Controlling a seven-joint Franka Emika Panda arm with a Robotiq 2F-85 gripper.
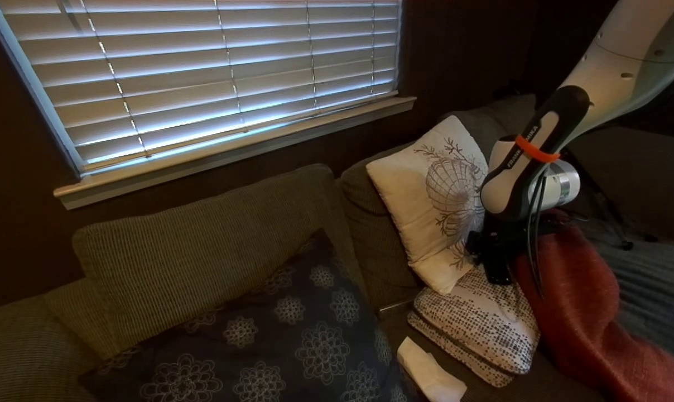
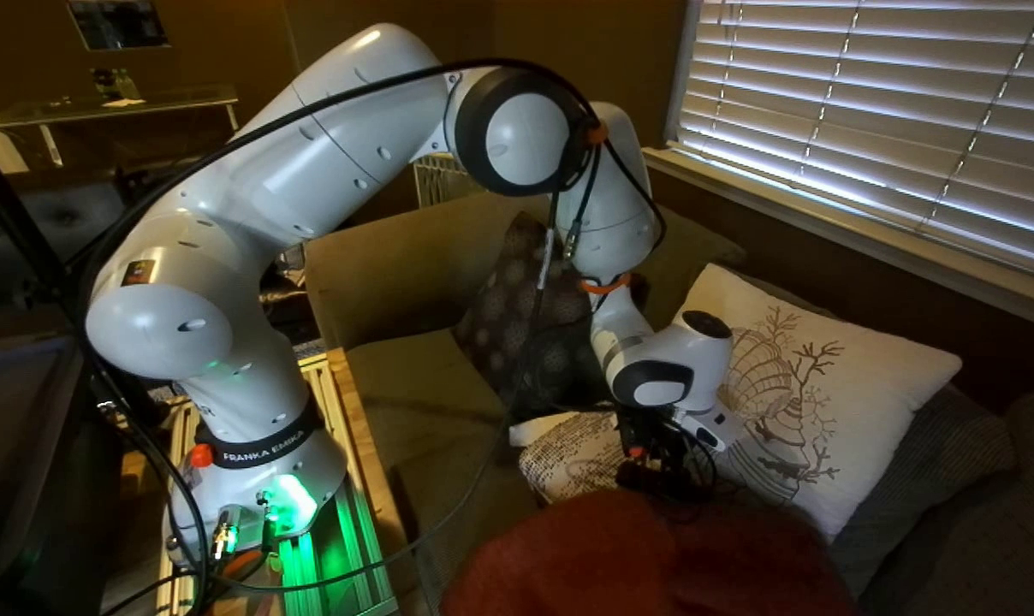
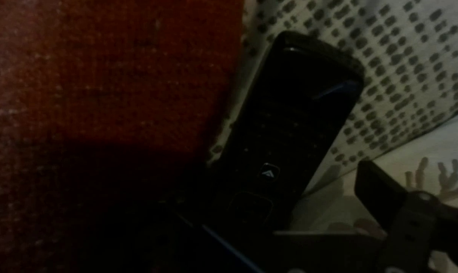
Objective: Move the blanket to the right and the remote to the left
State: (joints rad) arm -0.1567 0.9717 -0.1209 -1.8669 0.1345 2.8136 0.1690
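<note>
On the brown ribbed-fabric sofa seat (image 2: 423, 385), its edges serving for a tabletop's: one long black plastic remote (image 3: 289, 125), glossy-faced, lying upon a white pillow patterned with small dark squares (image 1: 476, 324), just beside one coarse-woven red blanket (image 1: 585, 304); contact between the two at the remote's shadowed lower end cannot be told; the blanket runs out of frame in both exterior views. One white cushion printed with brown shells (image 1: 440, 201), leaning at the seat's back edge below a white-slatted window blind (image 1: 220, 78), its lower corner over the patterned pillow. One black two-fingered gripper (image 1: 489, 250), close over the remote: fingers judged spread, one finger (image 3: 380, 193) apart from the remote with white fabric showing between, its partner mostly lost in darkness; no hold on the remote shows. Handling, by estimate: remote light, stiff, hard-cased, slippery on its gloss; best taken across its long narrow sides, about mid-length, and squarely, since the soft pillow would give under a push and let it tilt. Blanket limp, soft, bulky, not fragile; best taken by a raised fold near its edge along the pillow, pinched deep, since a shallow bite may slip; likely to trail and drag its neighbours when drawn.
</note>
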